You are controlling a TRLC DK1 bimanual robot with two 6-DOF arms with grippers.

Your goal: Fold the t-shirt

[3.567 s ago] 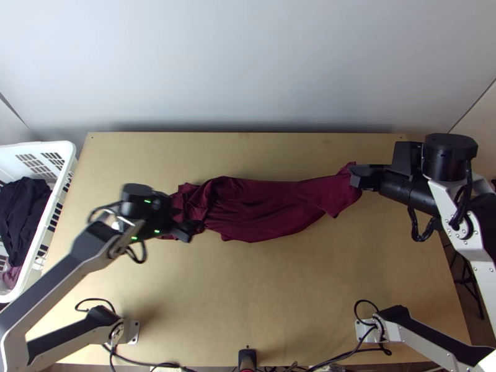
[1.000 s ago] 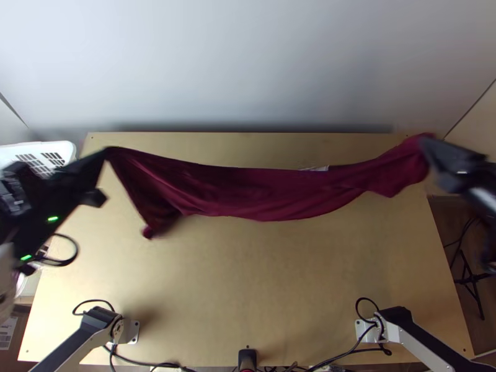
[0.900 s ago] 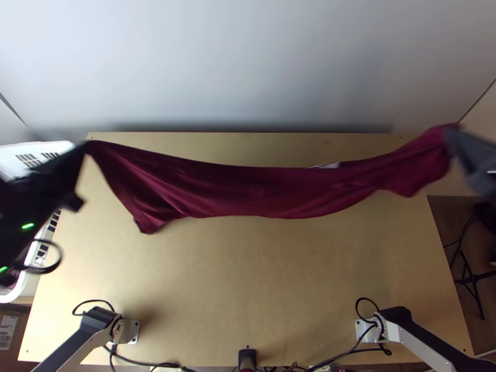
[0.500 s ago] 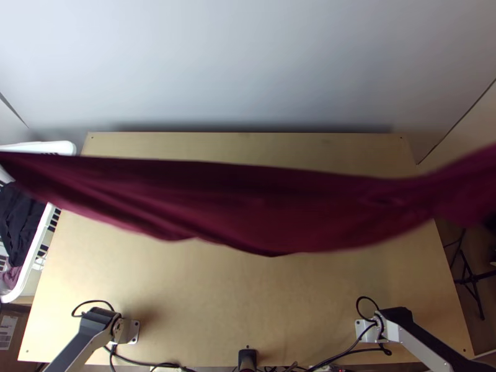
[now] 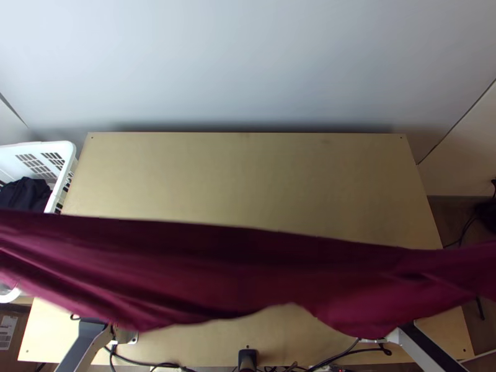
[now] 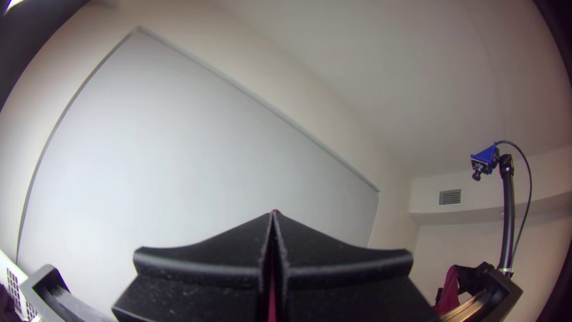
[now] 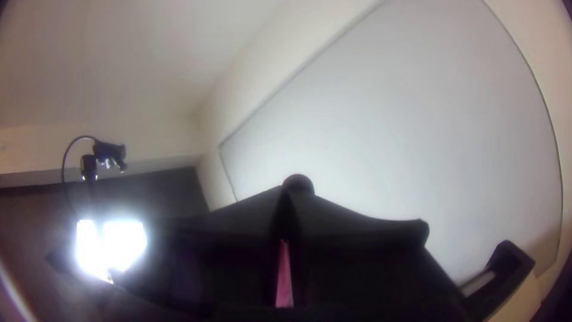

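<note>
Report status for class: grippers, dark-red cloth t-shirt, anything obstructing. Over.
Left gripper, right gripper: both shut on t-shirt. Strung between them, sagging, raised above light wooden table. White plastic basket by table's left side.

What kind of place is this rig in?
Looks like an indoor robot workcell, probably a lab: arm bases bolted to a wooden table, a camera on a stand, and a white basket of clothes.

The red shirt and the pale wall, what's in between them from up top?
In the top view, mostly wooden table shows between the shirt and wall, plus a white basket with dark cloth at the left and brown floor at the right.
</note>
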